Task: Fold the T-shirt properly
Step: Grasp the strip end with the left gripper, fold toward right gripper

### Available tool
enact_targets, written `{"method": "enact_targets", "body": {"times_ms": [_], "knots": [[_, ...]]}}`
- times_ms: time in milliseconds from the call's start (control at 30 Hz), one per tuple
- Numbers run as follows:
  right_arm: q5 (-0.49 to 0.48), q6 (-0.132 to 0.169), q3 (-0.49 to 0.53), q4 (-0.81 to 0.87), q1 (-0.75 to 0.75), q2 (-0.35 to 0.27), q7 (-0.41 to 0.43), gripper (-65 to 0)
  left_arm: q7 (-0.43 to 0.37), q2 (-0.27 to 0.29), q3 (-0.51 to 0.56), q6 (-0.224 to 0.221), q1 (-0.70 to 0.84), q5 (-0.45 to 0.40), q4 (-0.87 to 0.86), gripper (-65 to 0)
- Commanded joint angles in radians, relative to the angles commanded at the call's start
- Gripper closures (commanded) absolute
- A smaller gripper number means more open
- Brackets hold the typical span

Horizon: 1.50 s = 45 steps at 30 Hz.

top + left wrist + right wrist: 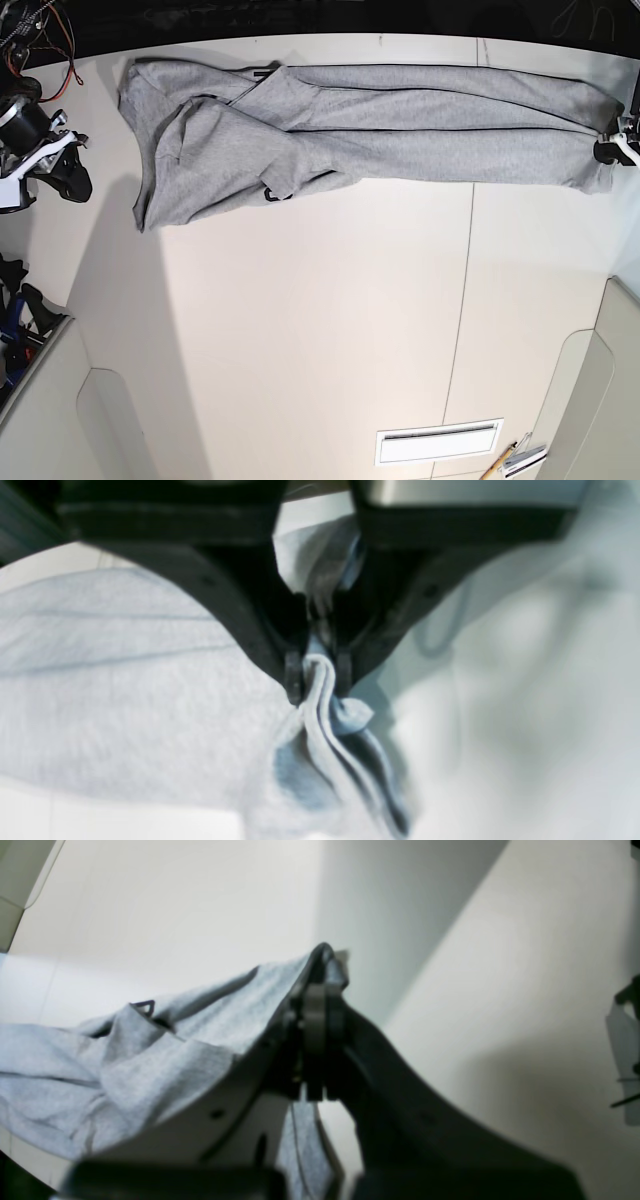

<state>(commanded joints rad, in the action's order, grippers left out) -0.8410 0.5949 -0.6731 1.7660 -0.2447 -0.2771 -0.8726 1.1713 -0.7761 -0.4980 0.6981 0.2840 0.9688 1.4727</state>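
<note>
Table: the white table (320, 330) is carrying the whole job. Most of its near surface is lying bare, and the cloth is sitting along the far edge.

T-shirt: the T-shirt (400, 130) is stretching as one long grey band across the far side of the table. In the base view its long axis is running left to right, with the bunched, wider end toward that view's left and the narrow end toward its right.

Left gripper: the left gripper (317, 680) is pinching a folded, layered edge of the T-shirt between jaws pressed together. In the base view it is sitting at the band's right-hand tip.

Right gripper: the right gripper (317, 990) is keeping its jaws pressed together. Its wrist view is showing grey fabric running up to the tips and down behind them, but it is holding nothing and is clear of the other end. In the base view it is appearing just beside the bunched end, with no contact.

Deciding relation: the band is lying between the two pincers, one at each end of the long axis, so neither arm is nearer the middle. A fold is likely depending on one end travelling toward the middle, along that axis.

Risk: the bunched end is looking creased and could be dragging unevenly.
</note>
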Motion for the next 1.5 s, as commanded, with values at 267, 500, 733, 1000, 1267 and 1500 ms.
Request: {"method": "enact_targets", "body": {"times_ms": [267, 500, 733, 1000, 1267, 1500], "knots": [[0.014, 0.0, 0.0, 0.0, 0.0, 0.0, 0.0, 0.0, 0.086, 0.093, 0.002, 0.0, 0.137, 0.131, 0.491, 0.0], [0.022, 0.0, 0.0, 0.0, 0.0, 0.0, 0.0, 0.0, 0.059, 0.251, 0.085, 0.0, 0.138, 0.138, 0.618, 0.0], [0.022, 0.0, 0.0, 0.0, 0.0, 0.0, 0.0, 0.0, -0.027, 0.393, 0.32, 0.0, 0.085, -0.047, 0.595, 0.0], [0.021, -0.001, 0.0, 0.0, 0.0, 0.0, -0.024, -13.4, -0.09, 0.43, 0.497, 0.0, 0.063, -0.068, 0.526, -37.5], [-0.03, 0.004, 0.012, -0.005, -0.05, -0.021, -0.056, -43.0, -0.158, 0.43, 0.538, 0.0, 0.059, 0.013, 0.527, -44.9], [-0.064, 0.008, 0.163, -0.116, -0.046, -0.018, -0.054, -43.0, -0.145, 0.43, 0.531, 0.0, 0.023, 0.005, 0.55, -44.9]]}}
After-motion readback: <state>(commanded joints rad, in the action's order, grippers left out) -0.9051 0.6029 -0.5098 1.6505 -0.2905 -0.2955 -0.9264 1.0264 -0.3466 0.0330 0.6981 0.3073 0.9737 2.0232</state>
